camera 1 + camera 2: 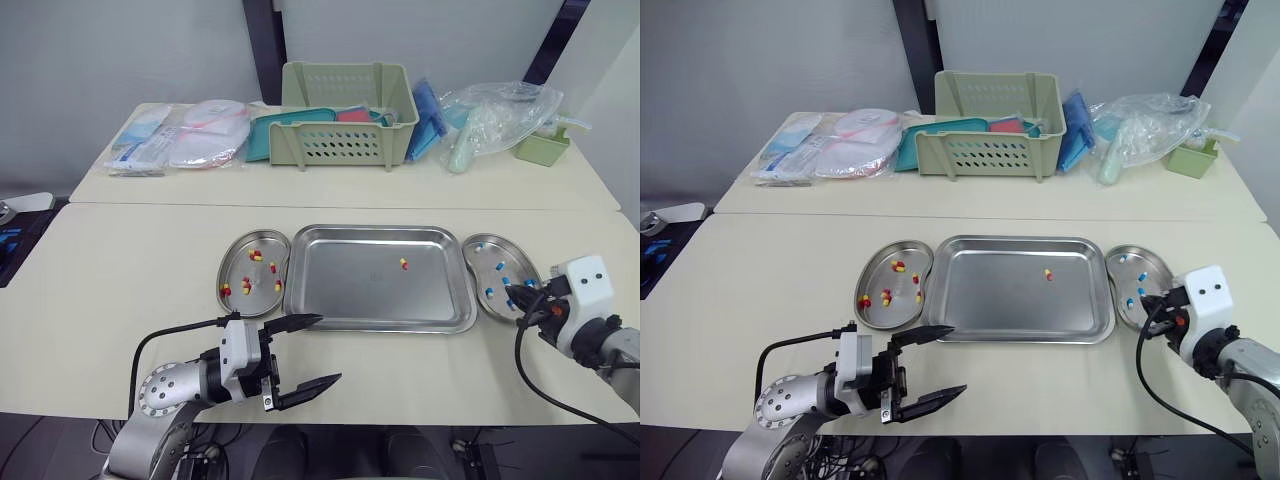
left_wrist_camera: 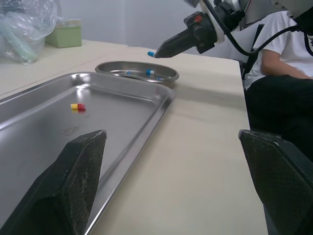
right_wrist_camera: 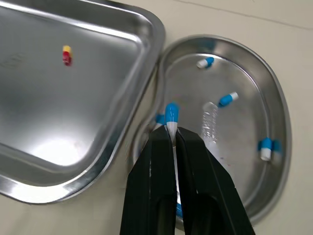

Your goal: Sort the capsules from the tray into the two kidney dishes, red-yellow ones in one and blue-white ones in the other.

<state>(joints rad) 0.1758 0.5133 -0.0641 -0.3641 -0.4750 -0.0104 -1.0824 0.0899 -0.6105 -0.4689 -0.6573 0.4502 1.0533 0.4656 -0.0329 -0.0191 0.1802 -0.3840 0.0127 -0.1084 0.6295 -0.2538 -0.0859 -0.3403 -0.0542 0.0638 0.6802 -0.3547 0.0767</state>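
Our right gripper [image 3: 172, 139] was clamped on a blue-white capsule [image 3: 171, 113] just over the inner edge of the right dish [image 3: 244, 142], where we saw several more blue-white ones lying. Our left gripper [image 1: 328, 348] hung with its fingers wide apart over the table [image 1: 120, 270], near the front left corner of the tray [image 1: 350, 290]. One red-yellow capsule [image 1: 403, 264] lay in the tray; the left dish [image 1: 258, 303] held other red-yellow ones.
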